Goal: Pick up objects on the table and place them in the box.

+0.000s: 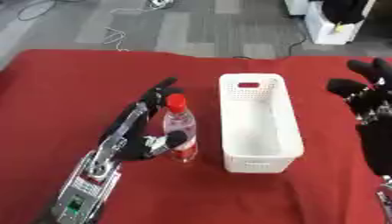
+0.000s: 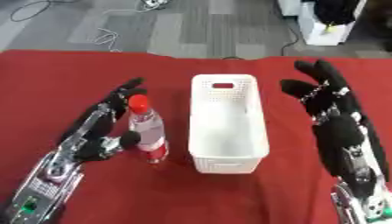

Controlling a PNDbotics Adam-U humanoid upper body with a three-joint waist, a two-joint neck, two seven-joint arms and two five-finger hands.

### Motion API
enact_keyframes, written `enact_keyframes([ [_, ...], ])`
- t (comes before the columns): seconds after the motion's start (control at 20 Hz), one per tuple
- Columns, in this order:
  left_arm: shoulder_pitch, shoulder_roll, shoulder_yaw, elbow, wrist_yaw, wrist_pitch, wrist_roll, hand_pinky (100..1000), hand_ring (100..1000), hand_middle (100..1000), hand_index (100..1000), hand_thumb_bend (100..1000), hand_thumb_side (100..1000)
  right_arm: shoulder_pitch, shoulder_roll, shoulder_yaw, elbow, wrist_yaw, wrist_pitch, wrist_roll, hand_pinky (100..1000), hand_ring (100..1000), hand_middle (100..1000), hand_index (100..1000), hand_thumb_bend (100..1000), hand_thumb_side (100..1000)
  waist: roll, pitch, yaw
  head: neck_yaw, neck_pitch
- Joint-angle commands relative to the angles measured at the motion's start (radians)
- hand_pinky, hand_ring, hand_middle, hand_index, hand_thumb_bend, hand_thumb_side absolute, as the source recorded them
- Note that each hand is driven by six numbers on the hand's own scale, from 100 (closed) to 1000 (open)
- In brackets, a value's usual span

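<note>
A red cloth covers the table and fills most of the frame. Beyond its far edge, along the top, runs a grey carpeted floor in lighter and darker blocks, with loose cables trailing at the upper left and a white cabinet at the upper right.

At centre sits a white plastic basket, long and narrow, with perforated walls and a handle slot at its far end. Nothing shows inside it.

Just left of the basket a clear water bottle with a red cap stands upright on the cloth. It carries a red label low down, but no writing on it can be made out.

The left hand comes up from the lower left and is against the bottle: its thumb lies across the front of the bottle's lower body, while the fingers reach up along and behind the bottle's left side toward the cap, only gently curved.

The right hand is at the right, well apart from the basket, fingers open and gently curved, pointing to the upper left of the frame and holding nothing. The right eye view shows it whole with its forearm, whereas the left eye view cuts it at the frame's right edge.
</note>
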Motion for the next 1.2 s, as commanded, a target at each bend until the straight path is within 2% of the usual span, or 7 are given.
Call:
enact_keyframes([
  [0.05,-0.007,0.001,-0.002,-0.001,-0.015,-0.004,-0.007,955,1000,1000,875,711,676,-0.010,-0.007,-0.008,-0.016,-0.002,0.002,0.000,872,831,921,1000,344,847,0.002,-0.014,-0.002,-0.011,0.002],
  [0.35,-0.003,-0.001,-0.004,0.015,-0.030,-0.012,-0.020,963,1000,1000,880,684,710,-0.011,-0.007,-0.008,-0.016,-0.004,0.003,0.001,872,830,921,1000,343,849,0.003,-0.012,-0.003,-0.012,0.002],
  [0.95,-0.007,-0.011,-0.016,0.059,-0.087,-0.023,-0.014,962,1000,1000,899,693,722,-0.013,-0.007,-0.004,-0.013,-0.010,0.006,0.007,872,829,921,1000,338,862,0.005,-0.013,-0.012,-0.013,0.001],
  [1.2,-0.014,-0.017,-0.023,0.067,-0.100,-0.025,-0.011,947,1000,956,879,700,719,-0.014,-0.007,-0.004,-0.013,-0.011,0.007,0.009,872,828,922,1000,339,863,0.008,-0.013,-0.014,-0.012,0.000],
])
